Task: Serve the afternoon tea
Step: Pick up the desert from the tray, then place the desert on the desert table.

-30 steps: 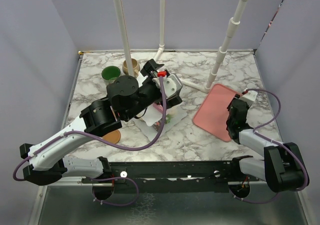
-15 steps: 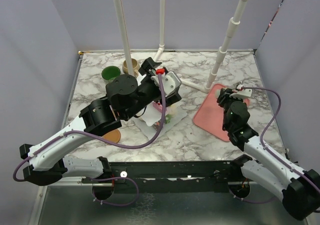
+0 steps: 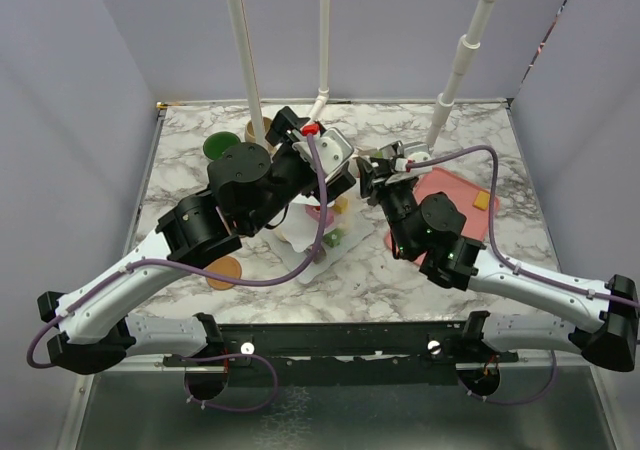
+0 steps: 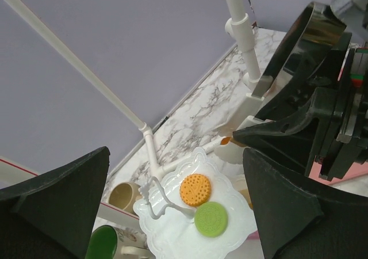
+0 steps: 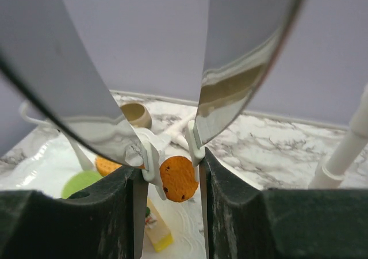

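Clearly, the tightest place is the middle of the marble table (image 3: 520, 150), where both arms meet over the tiered stand (image 4: 172, 229). The left gripper (image 4: 175, 155) hangs above the top plate with its jaws spread wide and nothing between them. The right gripper (image 5: 172, 162) comes in from the right, just beside the left one. Its jaws are narrow and pinch a speckled orange biscuit (image 5: 179, 179) by two sides, over a white plate of the stand. On the top plate an orange biscuit (image 4: 195, 189) dotted with holes and a green biscuit (image 4: 210, 218) lie just beside each other.

Behind the stand, white pipes (image 3: 455, 70) rise from the table, and plain walls close the far, left and right sides. Bare marble shows at the far right corner and along the near edge. The green-lined mug (image 4: 103, 244) and the beige mug (image 4: 123, 195) stand side by side at the far left. One round coaster (image 3: 224, 270) lies at the near left, close to the left arm. The pink tray (image 3: 462, 185) lies right of the stand, with a small orange piece (image 3: 482, 201) on it.

From above, the left arm hides most of the stand and part of the beige mug, and the right arm covers the near part of the tray. The lower plates show only in pieces. A yellow piece (image 5: 155, 227) is visible there, and the rest I cannot make out. In the left wrist view the green-lined mug is cut off by the picture's edge.
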Robot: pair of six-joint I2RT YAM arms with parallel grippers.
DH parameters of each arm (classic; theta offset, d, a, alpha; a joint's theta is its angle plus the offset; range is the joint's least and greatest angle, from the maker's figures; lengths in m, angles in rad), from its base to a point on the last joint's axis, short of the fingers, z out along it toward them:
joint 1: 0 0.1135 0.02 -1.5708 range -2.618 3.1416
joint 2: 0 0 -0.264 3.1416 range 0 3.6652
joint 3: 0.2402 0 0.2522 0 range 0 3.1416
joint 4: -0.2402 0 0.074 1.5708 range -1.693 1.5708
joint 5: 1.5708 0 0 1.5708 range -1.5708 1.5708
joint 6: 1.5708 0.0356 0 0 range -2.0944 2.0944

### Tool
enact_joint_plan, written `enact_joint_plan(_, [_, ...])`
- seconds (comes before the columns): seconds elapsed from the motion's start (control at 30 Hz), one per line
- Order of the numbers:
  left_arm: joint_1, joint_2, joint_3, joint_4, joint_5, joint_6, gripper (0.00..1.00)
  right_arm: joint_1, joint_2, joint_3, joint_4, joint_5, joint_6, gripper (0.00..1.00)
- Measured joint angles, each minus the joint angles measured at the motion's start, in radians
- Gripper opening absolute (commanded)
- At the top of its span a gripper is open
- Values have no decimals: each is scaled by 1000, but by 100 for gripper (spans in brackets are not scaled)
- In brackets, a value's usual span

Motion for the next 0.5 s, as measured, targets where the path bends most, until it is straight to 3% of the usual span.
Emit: enact_joint_plan(0.5, [1,-52,0,0,-21,-24,99,135,102,182,41,-49,-100,34])
